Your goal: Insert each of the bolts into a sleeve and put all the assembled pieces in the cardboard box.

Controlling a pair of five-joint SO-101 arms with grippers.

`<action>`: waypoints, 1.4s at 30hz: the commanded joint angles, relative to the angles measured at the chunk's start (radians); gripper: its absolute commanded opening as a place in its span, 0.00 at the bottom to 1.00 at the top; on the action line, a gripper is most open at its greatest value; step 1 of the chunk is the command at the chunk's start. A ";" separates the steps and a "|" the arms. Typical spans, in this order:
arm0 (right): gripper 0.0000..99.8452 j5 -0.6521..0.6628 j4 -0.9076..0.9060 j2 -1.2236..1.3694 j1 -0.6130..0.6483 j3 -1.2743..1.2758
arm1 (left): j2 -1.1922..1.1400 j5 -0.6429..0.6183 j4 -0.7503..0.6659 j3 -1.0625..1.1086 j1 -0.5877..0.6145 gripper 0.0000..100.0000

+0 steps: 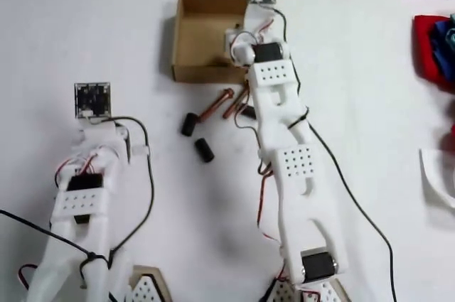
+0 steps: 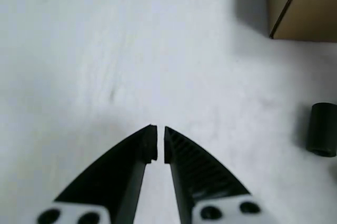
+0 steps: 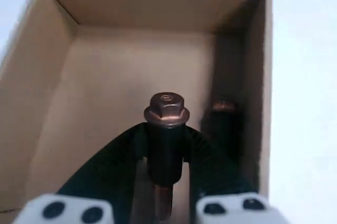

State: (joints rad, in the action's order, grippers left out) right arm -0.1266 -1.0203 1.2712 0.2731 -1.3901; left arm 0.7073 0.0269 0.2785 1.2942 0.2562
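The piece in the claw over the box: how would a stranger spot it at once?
Start at the cardboard box on the white table; the right gripper hangs over it. In its grip is a copper bolt with a black sleeve round its shank, whereas the bolts and sleeves lying beside the box are apart from one another.

1. Matt brown cardboard box (image 3: 158, 8), plain and unprinted inside.
2. Coppery metal bolt (image 3: 167, 109), faint sheen.
3. Smooth, matt black sleeve (image 2: 322, 129).
4. Smooth, matt white table (image 2: 105, 50).
5. Black ribbed plastic left gripper (image 2: 160, 142).
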 commanded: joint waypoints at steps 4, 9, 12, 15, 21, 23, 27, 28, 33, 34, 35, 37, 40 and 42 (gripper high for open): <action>0.02 0.012 0.027 0.010 0.005 -0.020 | 0.026 -0.003 -0.018 -0.002 0.006 0.06; 0.02 0.012 0.027 0.012 0.005 -0.018 | 0.026 -0.003 -0.018 -0.002 0.006 0.06; 0.03 0.012 0.019 0.015 0.008 -0.009 | 0.026 -0.003 -0.018 -0.002 0.006 0.06; 0.11 0.012 0.010 0.030 0.008 -0.011 | 0.026 -0.003 -0.018 -0.002 0.008 0.06; 0.13 0.012 0.007 0.030 0.008 -0.052 | 0.026 -0.003 -0.018 -0.002 0.008 0.06; 0.10 0.012 0.005 0.031 0.008 -0.095 | 0.026 -0.003 -0.018 -0.002 0.006 0.06; 0.01 0.012 -0.038 0.030 0.007 -0.249 | 0.026 -0.003 -0.018 -0.002 0.006 0.06; 0.02 0.012 -0.070 0.028 0.008 -0.285 | 0.026 -0.003 -0.018 -0.002 0.006 0.06; 0.03 0.014 -0.340 -0.113 0.007 -0.272 | 0.025 -0.003 -0.018 -0.002 0.006 0.06; 0.03 0.023 -0.403 -0.145 0.007 -0.272 | 0.025 -0.003 -0.018 -0.002 0.006 0.06; 0.04 0.061 -0.460 -0.171 0.008 -0.272 | 0.025 -0.003 -0.018 -0.002 0.006 0.06; 0.07 0.178 -0.558 -0.220 0.010 -0.272 | 0.023 -0.003 -0.018 -0.002 0.005 0.06; 0.09 0.324 -0.705 -0.285 0.010 -0.272 | 0.023 -0.003 -0.018 -0.004 0.005 0.06; 0.09 0.399 -0.753 -0.315 0.012 -0.259 | 0.023 -0.003 -0.018 -0.005 0.005 0.06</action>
State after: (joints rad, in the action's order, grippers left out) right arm 0.1603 -1.6939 1.0733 0.2731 -1.6187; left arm 0.7073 0.0269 0.2785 1.2942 0.2578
